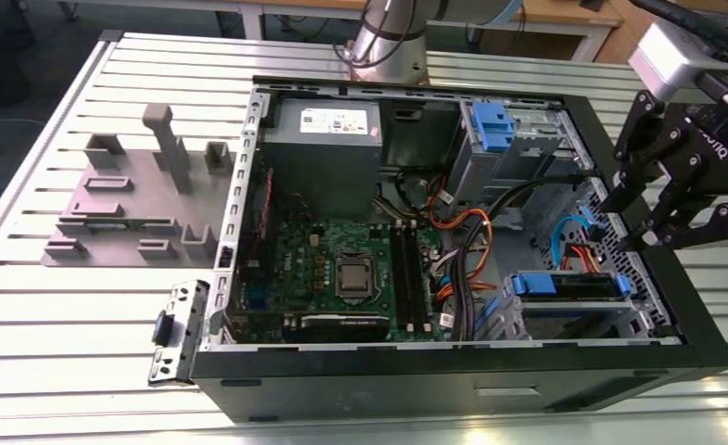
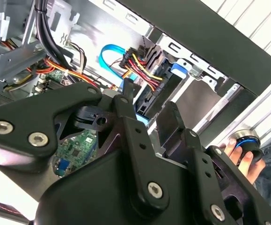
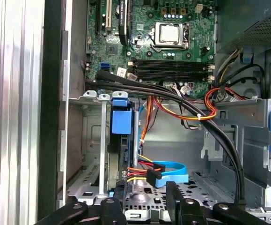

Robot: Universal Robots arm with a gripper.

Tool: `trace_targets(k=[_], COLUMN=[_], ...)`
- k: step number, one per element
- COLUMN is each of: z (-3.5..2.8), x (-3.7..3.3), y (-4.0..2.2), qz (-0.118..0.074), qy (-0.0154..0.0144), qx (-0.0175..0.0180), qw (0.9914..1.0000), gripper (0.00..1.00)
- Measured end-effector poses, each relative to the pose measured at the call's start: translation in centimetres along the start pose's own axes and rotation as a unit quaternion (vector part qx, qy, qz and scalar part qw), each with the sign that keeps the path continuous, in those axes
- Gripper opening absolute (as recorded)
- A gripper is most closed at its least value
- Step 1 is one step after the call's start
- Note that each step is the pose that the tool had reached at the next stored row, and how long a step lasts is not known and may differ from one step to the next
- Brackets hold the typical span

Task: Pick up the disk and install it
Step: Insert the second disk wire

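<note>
The gripper point(image 1: 683, 199) hangs open and empty at the exterior view's right, over the open computer case point(image 1: 463, 366); cables point(image 3: 191, 110) cross nearby; the disk point(image 1: 570, 286) sits in its drive cage point(image 3: 91, 140).

The exterior view looks down at an angle from above onto the open black computer case point(image 1: 463, 371) lying on a ribbed aluminium table point(image 1: 79, 306), seeing the whole interior from some way off. The first wrist view looks straight down into the case from close by, taking in the green motherboard point(image 3: 172, 28). The second wrist view looks obliquely past the black gripper linkage point(image 2: 140, 154). Both wrist views share the grey metal drive cage point(image 3: 98, 136) with its light-blue flat cable point(image 2: 112, 51)
</note>
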State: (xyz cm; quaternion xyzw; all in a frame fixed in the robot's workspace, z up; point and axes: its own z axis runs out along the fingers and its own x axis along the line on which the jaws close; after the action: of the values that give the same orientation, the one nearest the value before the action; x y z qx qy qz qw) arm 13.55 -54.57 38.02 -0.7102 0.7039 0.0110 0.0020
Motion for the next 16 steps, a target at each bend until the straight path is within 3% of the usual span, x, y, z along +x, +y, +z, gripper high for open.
trace_targets(k=[16], z=[0.69], x=[-0.3], y=[0.04], qz=[0.0], qy=[0.0], qx=[0.0], qw=[1.0], gripper=[0.47])
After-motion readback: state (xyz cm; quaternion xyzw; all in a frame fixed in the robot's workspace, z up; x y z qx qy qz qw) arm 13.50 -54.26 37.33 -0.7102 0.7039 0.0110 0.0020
